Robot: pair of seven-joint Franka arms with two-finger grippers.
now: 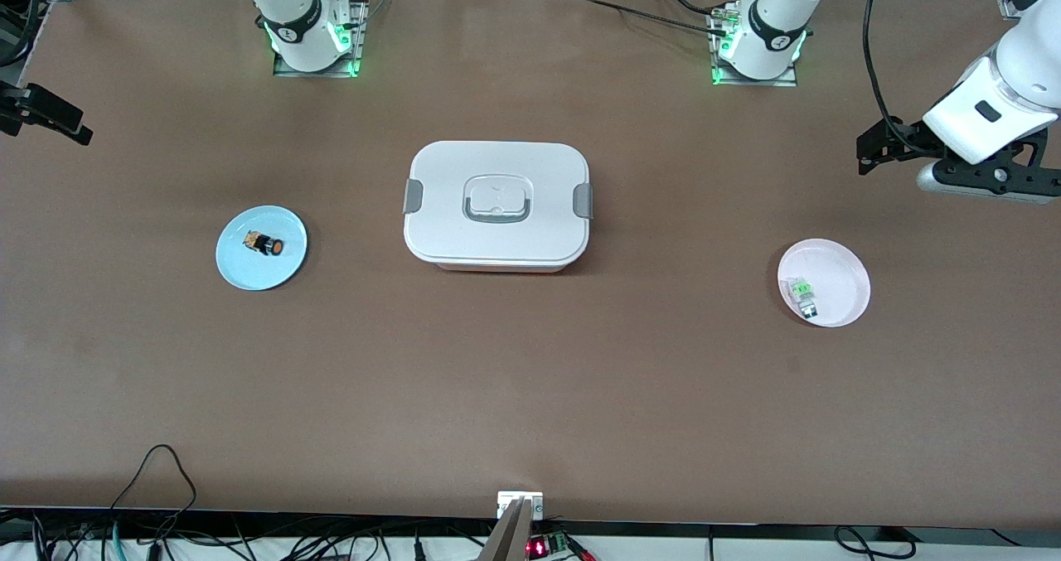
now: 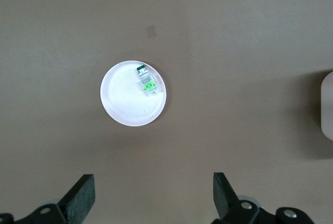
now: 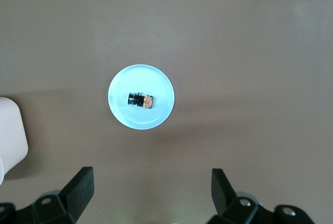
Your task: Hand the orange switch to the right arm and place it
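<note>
The orange switch (image 1: 265,244), black-bodied with an orange cap, lies on its side on a light blue plate (image 1: 249,275) toward the right arm's end of the table. In the right wrist view the switch (image 3: 141,100) lies on the plate (image 3: 156,117), with the right gripper (image 3: 152,190) open and empty high above the table beside the plate. In the front view only a black part of the right gripper (image 1: 50,118) shows at the edge. The left gripper (image 1: 866,151) hangs over the left arm's end of the table, open and empty (image 2: 153,193).
A pink plate (image 1: 841,275) with a small clear-and-green component (image 1: 804,293) sits toward the left arm's end; both show in the left wrist view (image 2: 127,104), (image 2: 146,80). A closed white lidded box (image 1: 496,205) stands mid-table. Cables run along the table's edges.
</note>
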